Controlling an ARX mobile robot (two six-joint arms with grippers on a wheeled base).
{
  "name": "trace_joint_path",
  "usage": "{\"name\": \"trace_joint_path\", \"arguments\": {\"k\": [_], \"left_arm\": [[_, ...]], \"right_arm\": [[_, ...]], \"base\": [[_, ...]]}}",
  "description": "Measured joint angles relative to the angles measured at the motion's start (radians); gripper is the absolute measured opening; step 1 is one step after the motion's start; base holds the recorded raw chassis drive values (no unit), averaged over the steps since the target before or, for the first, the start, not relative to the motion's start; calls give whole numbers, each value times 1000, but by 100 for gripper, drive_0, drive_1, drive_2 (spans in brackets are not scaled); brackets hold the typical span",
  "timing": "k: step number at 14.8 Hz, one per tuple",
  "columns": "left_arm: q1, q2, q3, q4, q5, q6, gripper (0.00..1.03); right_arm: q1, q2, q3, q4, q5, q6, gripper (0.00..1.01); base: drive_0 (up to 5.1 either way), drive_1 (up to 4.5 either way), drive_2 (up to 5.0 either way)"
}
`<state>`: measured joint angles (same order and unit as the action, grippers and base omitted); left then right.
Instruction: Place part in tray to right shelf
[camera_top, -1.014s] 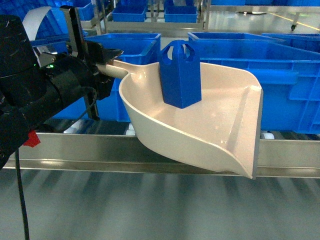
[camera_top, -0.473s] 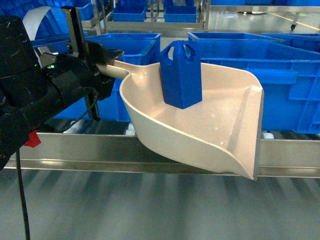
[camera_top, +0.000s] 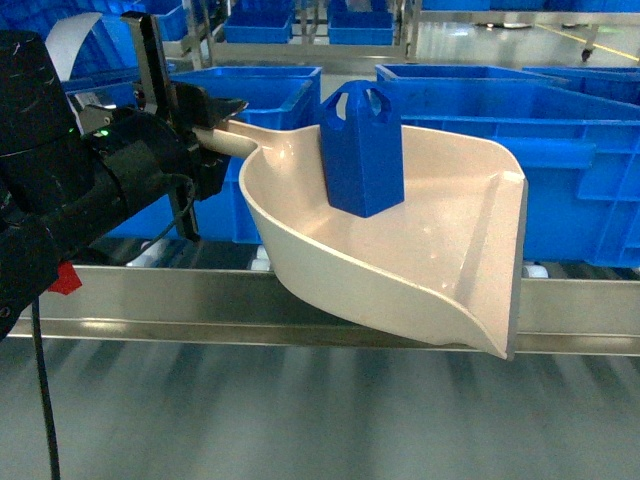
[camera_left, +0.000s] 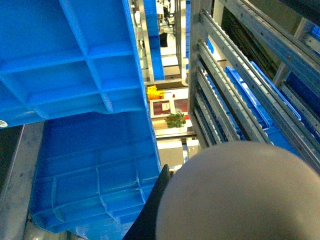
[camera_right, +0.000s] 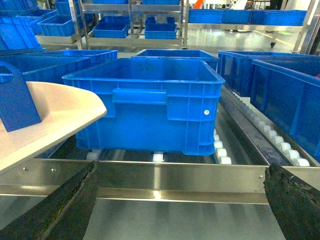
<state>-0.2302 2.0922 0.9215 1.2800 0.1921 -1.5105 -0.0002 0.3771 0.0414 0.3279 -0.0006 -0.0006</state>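
Progress first: in the head view we hold the tray by its handle, left gripper clamped on it, over the right shelf rail; the glossy faceted part stands inside, undelivered. Left wrist view: smooth cream plastic, ribbed blue crate. Right wrist view: our right gripper gapes wide, holding nothing, before steel rail and white rollers.

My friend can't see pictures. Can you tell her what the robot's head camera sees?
A small blue part stands upright inside a big cream tray shaped like a dustpan. The robot's black left gripper holds the tray by its handle, in front of a shiny metal shelf carrying large blue crates.
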Motion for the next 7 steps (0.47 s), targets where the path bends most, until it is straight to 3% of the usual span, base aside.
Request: {"name": "trace_joint_path", "arguments": {"k": [7], "left_arm": [[0, 0, 0, 0, 0, 0, 12]], "right_arm": [[0, 0, 0, 0, 0, 0, 98]], "base": [[0, 0, 0]]}}
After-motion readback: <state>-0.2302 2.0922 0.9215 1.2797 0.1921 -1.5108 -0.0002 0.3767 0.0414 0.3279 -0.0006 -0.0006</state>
